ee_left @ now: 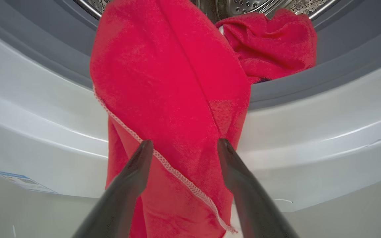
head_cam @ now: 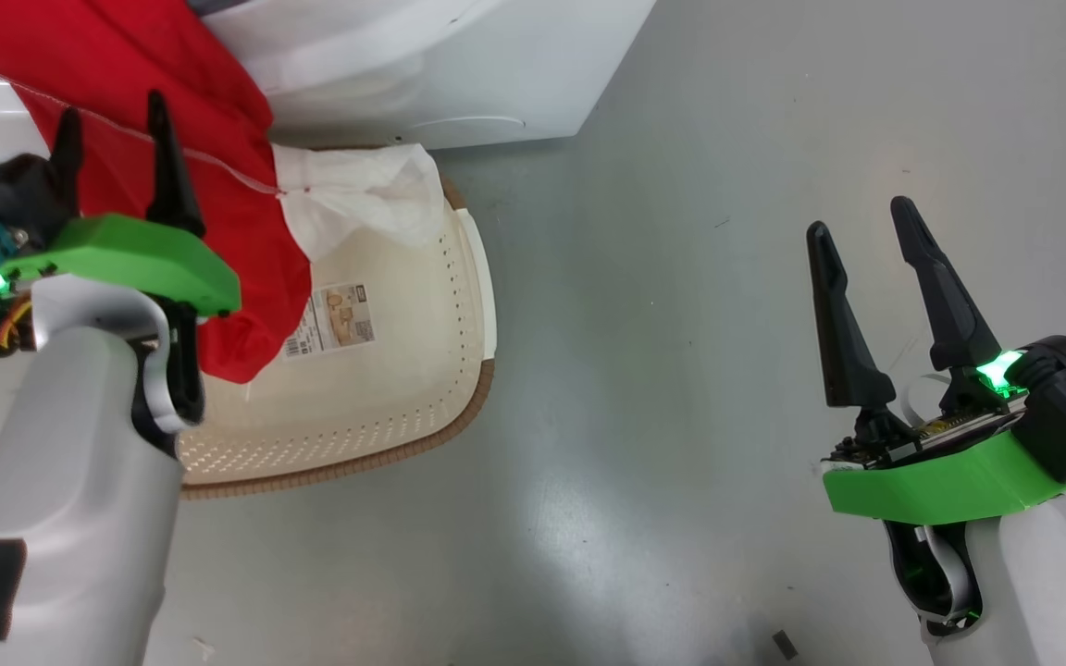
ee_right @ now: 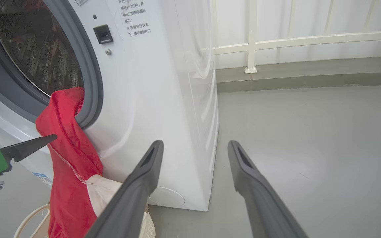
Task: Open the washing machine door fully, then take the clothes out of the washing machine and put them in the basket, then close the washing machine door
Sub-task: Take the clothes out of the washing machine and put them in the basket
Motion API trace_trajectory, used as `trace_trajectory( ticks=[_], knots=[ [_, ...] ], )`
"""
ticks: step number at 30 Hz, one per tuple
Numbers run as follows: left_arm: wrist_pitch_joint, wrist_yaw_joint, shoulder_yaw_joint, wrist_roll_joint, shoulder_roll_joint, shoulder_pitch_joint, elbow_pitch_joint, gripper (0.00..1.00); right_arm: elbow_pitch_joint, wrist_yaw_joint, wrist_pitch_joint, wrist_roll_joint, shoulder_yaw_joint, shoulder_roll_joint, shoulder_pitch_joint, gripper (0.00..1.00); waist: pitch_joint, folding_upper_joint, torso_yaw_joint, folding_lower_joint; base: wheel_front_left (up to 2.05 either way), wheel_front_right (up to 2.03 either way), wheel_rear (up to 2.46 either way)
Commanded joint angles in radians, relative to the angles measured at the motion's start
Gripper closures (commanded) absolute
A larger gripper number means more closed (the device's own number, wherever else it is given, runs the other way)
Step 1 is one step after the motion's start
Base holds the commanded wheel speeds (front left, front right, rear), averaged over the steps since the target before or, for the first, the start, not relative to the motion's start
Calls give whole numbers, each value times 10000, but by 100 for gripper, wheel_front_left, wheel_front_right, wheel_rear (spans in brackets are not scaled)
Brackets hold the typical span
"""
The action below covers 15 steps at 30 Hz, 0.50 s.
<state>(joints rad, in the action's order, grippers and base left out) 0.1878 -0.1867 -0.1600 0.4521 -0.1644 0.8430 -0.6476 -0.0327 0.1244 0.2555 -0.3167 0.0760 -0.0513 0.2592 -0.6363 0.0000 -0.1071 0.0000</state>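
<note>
1. While clothes hang from washing machine lip into basket, left gripper jaws stand spread before the fold, pinching nothing.
2. Advice: bite thick fold, draw toward basket.
3. Right gripper jaws spread, empty.

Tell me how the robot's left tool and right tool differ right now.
The left tool points at the red clothes draped from the washing machine into the basket; the right tool points past the machine's side, over bare floor. The left tool's fingers frame the cloth; the right tool has nothing between or near its fingers. Both are open, holding nothing, with two long dark fingers.
</note>
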Motion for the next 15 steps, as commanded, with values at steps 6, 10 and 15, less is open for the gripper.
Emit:
trace_trajectory(
  ticks=[6, 10, 15],
  knots=[
    [333, 232, 276, 85, -354, 873, -1131, 0, -241, 63, 63, -9, 257, 11, 33, 0, -75, 0, -62, 0, 0, 0, 0],
    [410, 298, 303, 125, -367, 1217, -1741, 0, -229, 63, 63, -16, 297, 11, 54, 0, -91, 0, -94, 0, 0, 0, 0],
    [528, 462, 274, 137, -375, 1694, -2661, 0, -216, 63, 63, -8, 333, 11, 67, 0, -91, 0, -171, 0, 0, 0, 0]
  ],
)
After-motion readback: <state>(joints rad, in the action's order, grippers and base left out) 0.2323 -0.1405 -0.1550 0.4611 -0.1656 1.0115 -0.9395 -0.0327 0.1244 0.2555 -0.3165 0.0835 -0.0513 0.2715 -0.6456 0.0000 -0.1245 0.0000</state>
